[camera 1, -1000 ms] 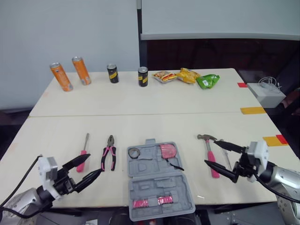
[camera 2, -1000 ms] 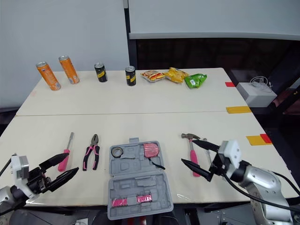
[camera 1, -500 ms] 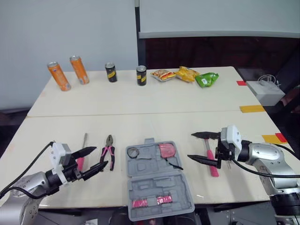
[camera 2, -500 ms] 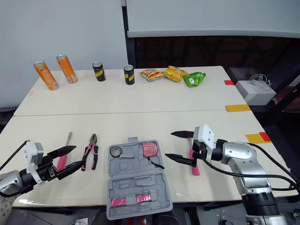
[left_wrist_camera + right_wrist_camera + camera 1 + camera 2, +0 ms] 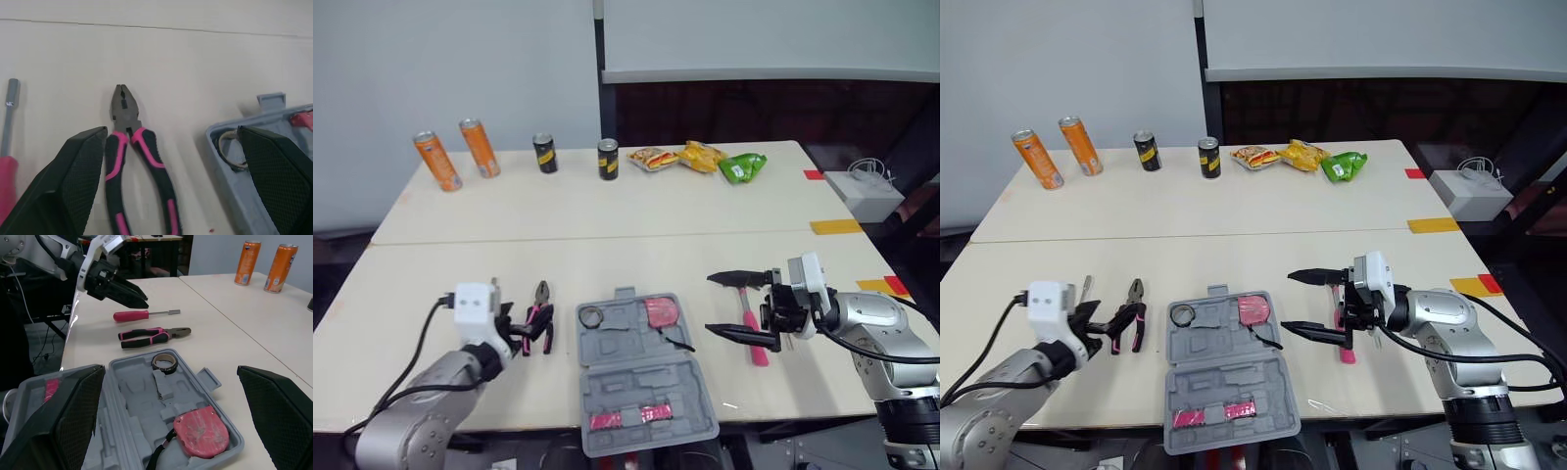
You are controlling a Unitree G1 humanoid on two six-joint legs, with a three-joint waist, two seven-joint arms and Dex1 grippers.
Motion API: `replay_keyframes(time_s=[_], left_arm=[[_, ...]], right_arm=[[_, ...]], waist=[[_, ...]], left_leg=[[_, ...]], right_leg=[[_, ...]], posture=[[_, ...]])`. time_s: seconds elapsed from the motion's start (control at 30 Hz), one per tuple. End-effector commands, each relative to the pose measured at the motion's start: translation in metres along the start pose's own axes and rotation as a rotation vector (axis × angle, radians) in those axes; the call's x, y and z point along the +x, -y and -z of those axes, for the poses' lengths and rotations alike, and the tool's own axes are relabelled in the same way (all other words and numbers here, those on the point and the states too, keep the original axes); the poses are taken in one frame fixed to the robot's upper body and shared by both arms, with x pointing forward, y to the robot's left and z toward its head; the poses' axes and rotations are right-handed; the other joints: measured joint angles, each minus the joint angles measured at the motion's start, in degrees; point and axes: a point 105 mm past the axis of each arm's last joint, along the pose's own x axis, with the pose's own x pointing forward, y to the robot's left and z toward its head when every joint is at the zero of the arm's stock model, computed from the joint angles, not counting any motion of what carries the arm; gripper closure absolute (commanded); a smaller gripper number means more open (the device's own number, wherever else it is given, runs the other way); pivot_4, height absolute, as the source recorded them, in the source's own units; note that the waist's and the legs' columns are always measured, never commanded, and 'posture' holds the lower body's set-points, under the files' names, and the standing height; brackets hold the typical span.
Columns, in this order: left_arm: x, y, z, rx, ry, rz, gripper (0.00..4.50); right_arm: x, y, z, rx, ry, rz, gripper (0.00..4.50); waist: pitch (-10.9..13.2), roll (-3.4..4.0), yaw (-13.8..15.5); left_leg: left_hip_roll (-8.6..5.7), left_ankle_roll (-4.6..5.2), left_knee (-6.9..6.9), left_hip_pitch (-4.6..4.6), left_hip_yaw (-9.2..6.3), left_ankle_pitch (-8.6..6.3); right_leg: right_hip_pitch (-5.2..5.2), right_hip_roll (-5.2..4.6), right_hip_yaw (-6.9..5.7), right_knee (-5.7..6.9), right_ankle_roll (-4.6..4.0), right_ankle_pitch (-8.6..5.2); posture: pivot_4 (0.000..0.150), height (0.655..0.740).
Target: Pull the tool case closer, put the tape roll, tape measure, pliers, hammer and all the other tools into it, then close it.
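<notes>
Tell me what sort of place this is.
Probably a robot test lab: plain tables with coloured tape marks, staged cans and snack bags, an open tool case.

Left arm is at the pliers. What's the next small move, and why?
Probably nudge the left gripper away from the tool case to centre it before lowering. It is open around the pliers, but they lie close to one finger, flat and ungrasped.
</notes>
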Motion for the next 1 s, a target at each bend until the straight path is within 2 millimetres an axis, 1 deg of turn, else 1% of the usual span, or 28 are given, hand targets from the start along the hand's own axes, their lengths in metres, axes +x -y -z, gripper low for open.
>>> replay_keyframes(time_s=[0.03,0.17,0.3,0.43,0.57,0.7,1.0], left_arm=[[0.006,-0.007,-0.008,0.040,-0.027,-0.141,0.00],[0.016,-0.009,-0.008,0.047,-0.077,-0.209,0.00],[0.027,-0.016,0.007,0.041,-0.183,-0.258,0.00],[0.039,-0.013,0.010,0.026,-0.201,-0.254,0.00],[0.050,-0.005,0.010,-0.003,-0.211,-0.231,0.00],[0.054,-0.001,0.011,-0.009,-0.225,-0.229,0.00],[0.062,0.000,0.033,-0.040,-0.311,-0.278,0.00]], right_arm=[[-0.005,-0.001,-0.020,-0.042,0.030,-0.004,0.01],[-0.008,-0.003,-0.027,-0.042,0.042,-0.012,0.01],[-0.009,-0.004,-0.030,-0.038,0.046,-0.010,0.01],[-0.010,-0.005,-0.032,-0.039,0.044,-0.005,0.01],[-0.010,-0.006,-0.033,-0.039,0.042,0.000,0.01],[-0.012,-0.006,-0.035,-0.042,0.039,0.007,0.01],[-0.012,-0.007,-0.038,-0.044,0.051,0.011,0.01]], waist=[[0.0,-0.01,-0.2],[0.0,-0.01,-0.2],[0.0,-0.01,-0.2],[0.0,0.00,0.0],[0.0,0.00,0.4],[0.0,0.00,0.5],[-0.1,0.10,0.7]], left_leg=[[0.00,0.01,0.01,-0.01,-0.02,0.00],[-0.02,0.06,0.04,-0.05,-0.08,0.03],[-0.04,0.11,0.05,-0.27,-0.26,0.05],[-0.04,0.14,0.08,-0.59,-0.45,0.05],[-0.05,0.19,0.10,-0.71,-0.54,0.06],[-0.06,0.22,0.10,-0.74,-0.55,0.08],[-0.07,0.24,0.10,-0.80,-0.66,0.09]], right_leg=[[0.00,0.01,-0.01,0.00,0.00,0.00],[0.00,0.00,-0.04,-0.04,0.02,-0.01],[-0.06,0.01,-0.18,-0.18,0.06,-0.03],[-0.19,0.00,-0.37,-0.30,0.06,-0.02],[-0.19,-0.05,-0.49,-0.35,0.05,-0.01],[-0.18,-0.10,-0.55,-0.36,0.05,-0.01],[-0.16,-0.13,-0.67,-0.41,0.06,-0.01]], posture=[[0.150,0.7400],[0.150,0.7400],[0.150,0.7400],[0.150,0.7400],[0.150,0.7400],[0.150,0.7400],[0.150,0.7400]])
